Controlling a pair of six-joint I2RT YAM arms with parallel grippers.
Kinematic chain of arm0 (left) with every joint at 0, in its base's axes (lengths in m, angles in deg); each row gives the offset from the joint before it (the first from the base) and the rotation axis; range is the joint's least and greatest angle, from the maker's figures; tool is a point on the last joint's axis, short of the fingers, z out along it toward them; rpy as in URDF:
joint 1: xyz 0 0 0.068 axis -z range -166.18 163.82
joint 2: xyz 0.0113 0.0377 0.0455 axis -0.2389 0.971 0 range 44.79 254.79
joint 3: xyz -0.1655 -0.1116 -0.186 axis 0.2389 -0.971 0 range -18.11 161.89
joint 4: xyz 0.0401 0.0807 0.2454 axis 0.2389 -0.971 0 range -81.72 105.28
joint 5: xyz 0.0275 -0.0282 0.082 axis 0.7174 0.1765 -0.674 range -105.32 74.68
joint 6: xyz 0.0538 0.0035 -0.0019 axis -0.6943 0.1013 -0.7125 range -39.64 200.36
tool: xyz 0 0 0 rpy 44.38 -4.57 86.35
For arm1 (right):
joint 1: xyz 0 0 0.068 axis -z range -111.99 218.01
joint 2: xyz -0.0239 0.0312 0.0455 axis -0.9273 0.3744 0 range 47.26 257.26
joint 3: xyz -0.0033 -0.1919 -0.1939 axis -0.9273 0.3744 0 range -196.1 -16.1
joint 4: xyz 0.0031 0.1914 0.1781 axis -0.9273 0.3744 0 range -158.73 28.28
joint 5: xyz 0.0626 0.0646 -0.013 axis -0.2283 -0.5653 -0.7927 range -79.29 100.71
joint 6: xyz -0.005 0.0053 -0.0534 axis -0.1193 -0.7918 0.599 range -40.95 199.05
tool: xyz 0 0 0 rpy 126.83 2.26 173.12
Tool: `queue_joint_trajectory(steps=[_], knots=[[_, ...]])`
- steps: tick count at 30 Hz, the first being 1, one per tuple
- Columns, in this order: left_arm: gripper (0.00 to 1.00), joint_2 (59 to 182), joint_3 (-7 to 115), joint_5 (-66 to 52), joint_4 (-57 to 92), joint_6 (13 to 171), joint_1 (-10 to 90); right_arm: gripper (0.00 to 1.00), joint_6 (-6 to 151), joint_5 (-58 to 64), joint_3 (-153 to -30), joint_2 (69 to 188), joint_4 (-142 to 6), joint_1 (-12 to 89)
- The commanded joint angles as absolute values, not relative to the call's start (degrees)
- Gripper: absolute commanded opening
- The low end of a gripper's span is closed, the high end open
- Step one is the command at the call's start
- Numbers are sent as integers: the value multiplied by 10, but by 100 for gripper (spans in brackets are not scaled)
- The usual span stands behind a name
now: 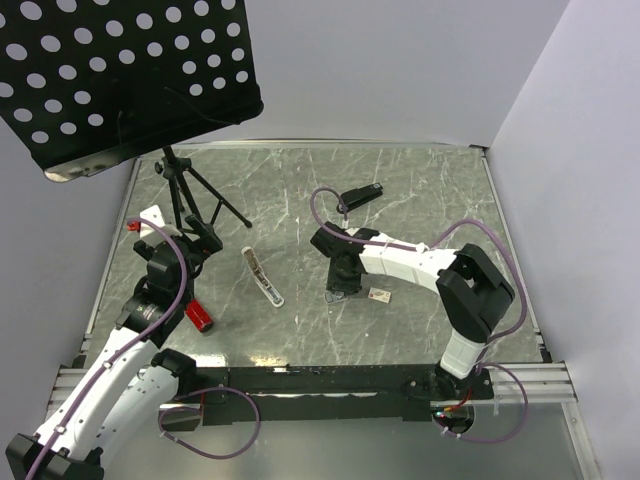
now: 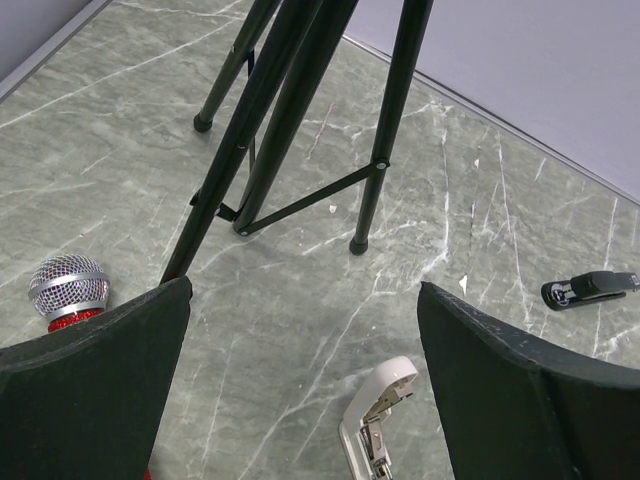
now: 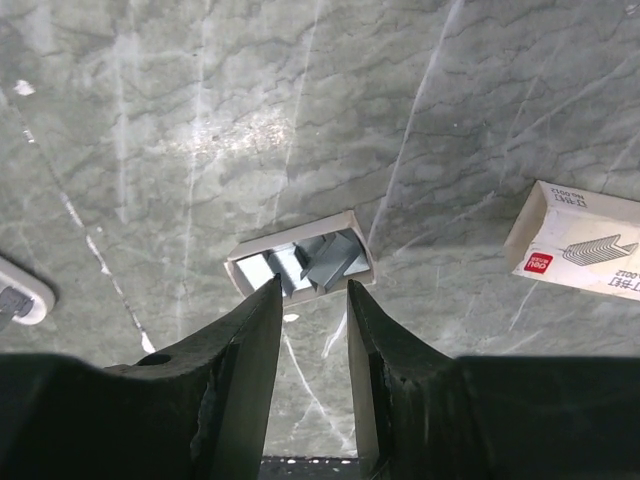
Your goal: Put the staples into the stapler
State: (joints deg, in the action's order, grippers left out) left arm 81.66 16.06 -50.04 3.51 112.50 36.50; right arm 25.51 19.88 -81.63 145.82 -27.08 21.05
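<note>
The staples (image 3: 320,258) are grey strips lying in a small open cardboard tray; its pale printed sleeve (image 3: 580,240) lies apart to the right. In the top view the sleeve (image 1: 378,295) sits beside my right gripper (image 1: 338,290). My right gripper (image 3: 312,290) is open, its jaws a narrow gap apart, with the tips at the tray's near edge and nothing between them. The white stapler (image 1: 262,277) lies opened flat at mid-table and also shows in the left wrist view (image 2: 375,425). My left gripper (image 2: 305,380) is wide open and empty, left of it.
A black stapler (image 1: 360,196) lies further back. A black tripod (image 1: 185,200) with spread legs holds a perforated music stand (image 1: 120,70) at the back left. A red microphone (image 1: 200,316) lies near my left arm. Walls border the table at the back and on the right.
</note>
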Motion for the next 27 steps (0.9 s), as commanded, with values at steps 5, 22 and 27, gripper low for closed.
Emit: queue_joint_trajectory(steps=[5,22,27], knots=[[99,810,160,-493,54,1116,361,38,229,195,-806,1477,-272,220],[99,814,158,-488,57,1116,361,29,241,188,-797,1477,-293,228],[99,814,158,-487,57,1116,361,22,265,201,-810,1473,-280,228]])
